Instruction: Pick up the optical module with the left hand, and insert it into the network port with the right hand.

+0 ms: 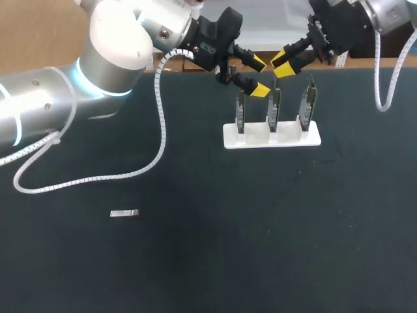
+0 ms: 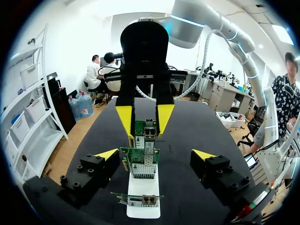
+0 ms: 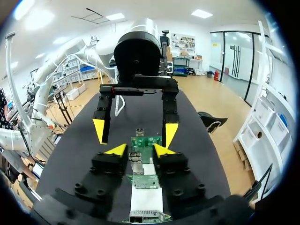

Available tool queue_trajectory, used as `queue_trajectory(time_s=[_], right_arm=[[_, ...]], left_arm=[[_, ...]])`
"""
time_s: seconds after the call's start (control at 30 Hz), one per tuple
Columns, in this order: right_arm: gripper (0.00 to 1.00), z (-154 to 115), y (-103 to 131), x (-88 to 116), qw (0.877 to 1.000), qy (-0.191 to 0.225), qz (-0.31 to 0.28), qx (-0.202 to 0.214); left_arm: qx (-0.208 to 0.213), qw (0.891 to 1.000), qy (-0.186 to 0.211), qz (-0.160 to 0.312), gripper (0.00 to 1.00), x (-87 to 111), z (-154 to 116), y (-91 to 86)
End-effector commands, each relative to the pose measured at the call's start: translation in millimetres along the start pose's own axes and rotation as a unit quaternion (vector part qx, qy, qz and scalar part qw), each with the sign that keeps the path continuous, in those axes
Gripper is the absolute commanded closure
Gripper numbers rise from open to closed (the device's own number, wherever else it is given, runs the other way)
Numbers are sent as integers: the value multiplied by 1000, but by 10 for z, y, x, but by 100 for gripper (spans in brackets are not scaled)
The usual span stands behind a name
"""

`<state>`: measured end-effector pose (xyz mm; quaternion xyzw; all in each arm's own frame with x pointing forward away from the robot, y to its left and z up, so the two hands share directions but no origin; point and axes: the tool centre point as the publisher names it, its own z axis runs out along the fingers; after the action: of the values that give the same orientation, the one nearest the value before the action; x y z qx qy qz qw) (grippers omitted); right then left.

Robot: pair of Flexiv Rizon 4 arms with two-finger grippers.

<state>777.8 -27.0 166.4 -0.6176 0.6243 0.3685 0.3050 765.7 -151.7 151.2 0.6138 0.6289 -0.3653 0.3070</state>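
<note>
Dark worktop [image 1: 260, 248] carries a white holder [image 1: 272, 135] near its far edge, with three network cards [image 1: 273, 107] standing upright in it. The optical module [image 1: 124, 213] lies flat by itself, well apart from the holder, on my left side. Above the cards, the left end effector [image 1: 259, 76] is spread wide and holds nothing. Facing it tip to tip, the right end effector [image 1: 282, 64] is parted more narrowly, also holding nothing and touching no card.
</note>
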Motion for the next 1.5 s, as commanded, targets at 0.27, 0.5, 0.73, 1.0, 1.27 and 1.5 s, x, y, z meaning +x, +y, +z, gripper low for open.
queue_trajectory(time_s=[0.27, 0.5, 0.73, 1.0, 1.27, 1.5], right_arm=[[0, -224, 0, -32, 999, -34, 22, 8], [0, -336, -4, -71, 998, -59, 31, -11], [100, -347, -10, -122, 998, -63, 21, 2], [100, -313, 4, -233, 997, -69, 7, 15], [100, -192, -31, -208, 999, -43, 0, 19], [100, -174, -32, -217, 999, -47, -1, 11]], left_arm=[[-2, 1000, 0, 0, 0, 3, -1, -11], [-2, 1000, 0, 0, 0, 3, -1, -11], [-2, 1000, 0, 0, 0, 3, -1, -11], [-2, 1000, 0, 0, 0, 3, -1, -11], [-2, 1000, 0, 0, 0, 3, -1, -11], [-2, 1000, 0, 0, 0, 3, -1, -11]])
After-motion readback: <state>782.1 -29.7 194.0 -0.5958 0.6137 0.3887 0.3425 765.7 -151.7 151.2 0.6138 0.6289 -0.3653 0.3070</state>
